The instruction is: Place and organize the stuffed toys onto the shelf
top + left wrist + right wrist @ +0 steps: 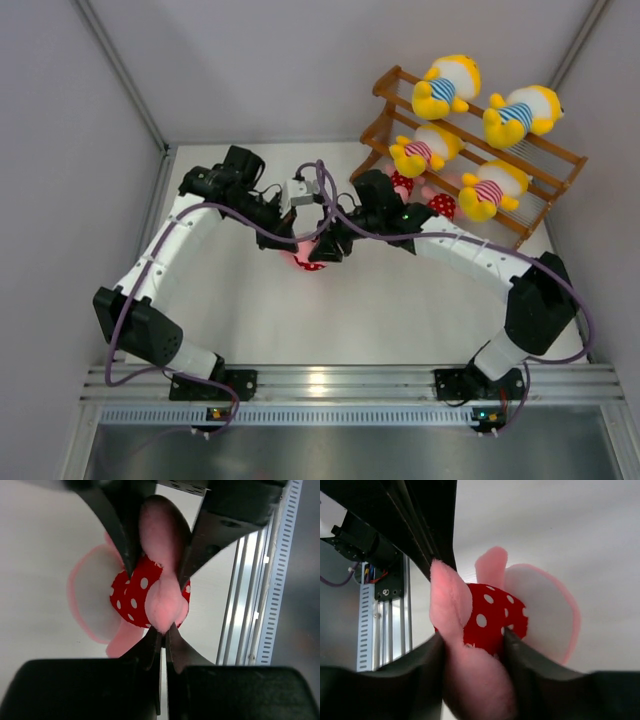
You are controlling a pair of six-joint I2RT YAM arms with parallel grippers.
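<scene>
My left claw [161,630] is pinched tight on the tip of a pink limb of the pink stuffed toy [131,599]. My right claw [472,641] clasps another limb, a finger pressed on each side. The toy sits under both claws at mid-table, its long axis near to far and its pale face pointing far. At the far right, the shelf [548,160] carries four yellow toys [446,86].

Overhead looks down; both wrist views, close, seemingly share pink toy [131,601].
</scene>
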